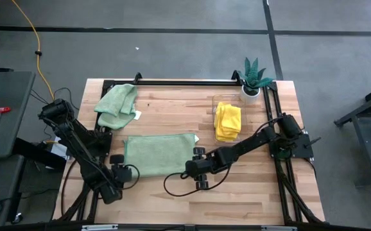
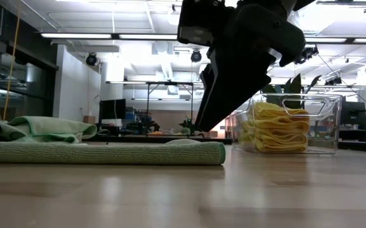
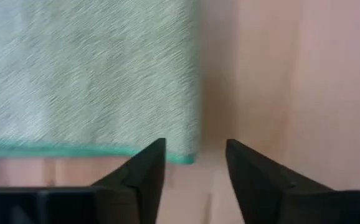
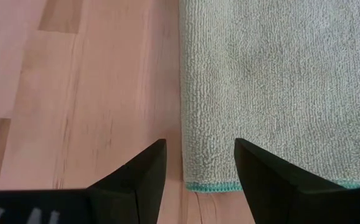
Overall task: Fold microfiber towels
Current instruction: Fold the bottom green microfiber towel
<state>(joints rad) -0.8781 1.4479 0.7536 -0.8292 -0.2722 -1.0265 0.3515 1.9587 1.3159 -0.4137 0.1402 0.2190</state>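
At the table's left edge, the left gripper (image 1: pixel 120 168) hovers with fingers parted, empty, over the near-left corner of the folded green towel (image 1: pixel 160 154). That towel lies flat mid-table, its long axis running left to right. Behind it sits a crumpled green towel (image 1: pixel 116 106). The right gripper (image 1: pixel 199 168), likewise parted and empty, hangs at the folded towel's right end. Farther right, yellow towels (image 1: pixel 228 120) sit stacked in a clear bin (image 2: pixel 332 120) beside a potted plant (image 1: pixel 254 77). The wooden table (image 1: pixel 250 192) stands on grey floor.
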